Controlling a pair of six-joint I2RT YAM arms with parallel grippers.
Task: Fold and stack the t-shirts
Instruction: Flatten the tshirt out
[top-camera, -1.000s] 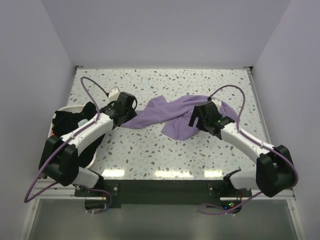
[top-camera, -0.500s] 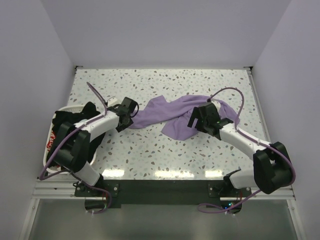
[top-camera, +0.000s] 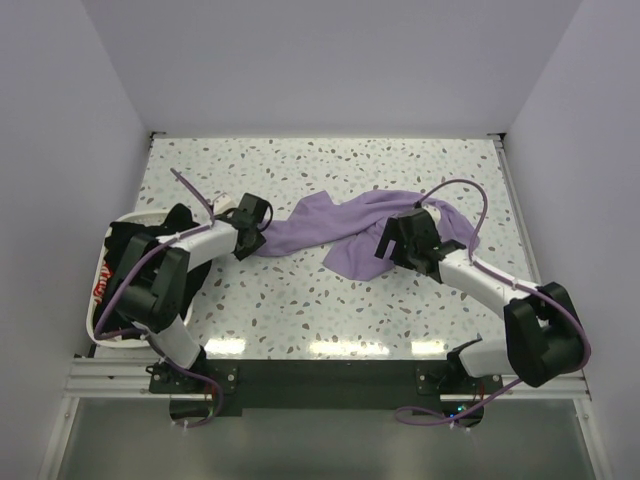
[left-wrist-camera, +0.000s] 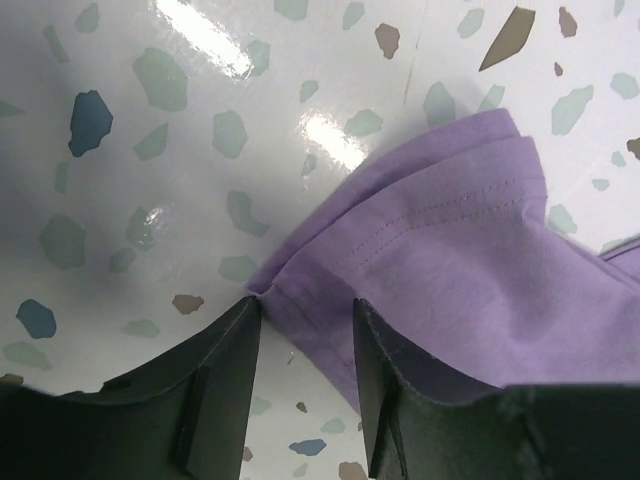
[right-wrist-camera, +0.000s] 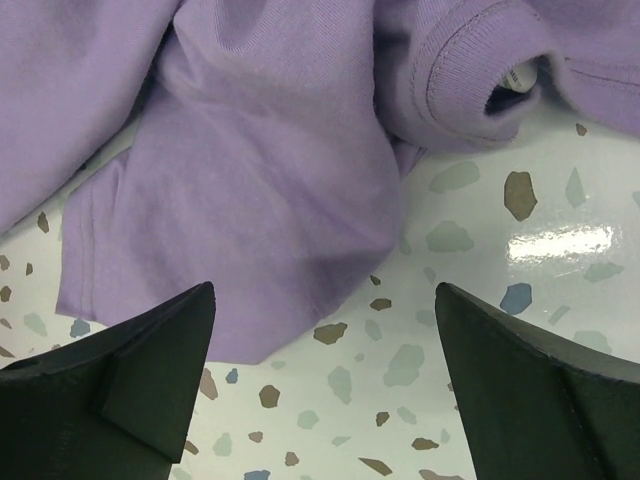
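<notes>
The lavender t-shirt (top-camera: 345, 228) lies crumpled across the middle of the table. My left gripper (top-camera: 254, 241) is at its left end. In the left wrist view the jaws (left-wrist-camera: 306, 305) are open and straddle a folded hem corner of the shirt (left-wrist-camera: 440, 260); the cloth lies between the fingers (left-wrist-camera: 225, 370), not pinched. My right gripper (top-camera: 392, 246) is wide open over the shirt's lower right lobe (right-wrist-camera: 250, 190), and its collar (right-wrist-camera: 480, 70) shows beyond. Black t-shirts (top-camera: 128, 243) lie heaped in the tray at the left, with a bit of red print (top-camera: 98, 288).
The white tray (top-camera: 93, 315) sits at the table's left edge under my left arm. The speckled tabletop (top-camera: 300, 290) is bounded by white walls at the back and sides. Purple cables loop over both arms.
My left arm has folded back toward the tray and its gripper has settled lower onto the shirt's left end. My right gripper has sunk slightly over the shirt.
</notes>
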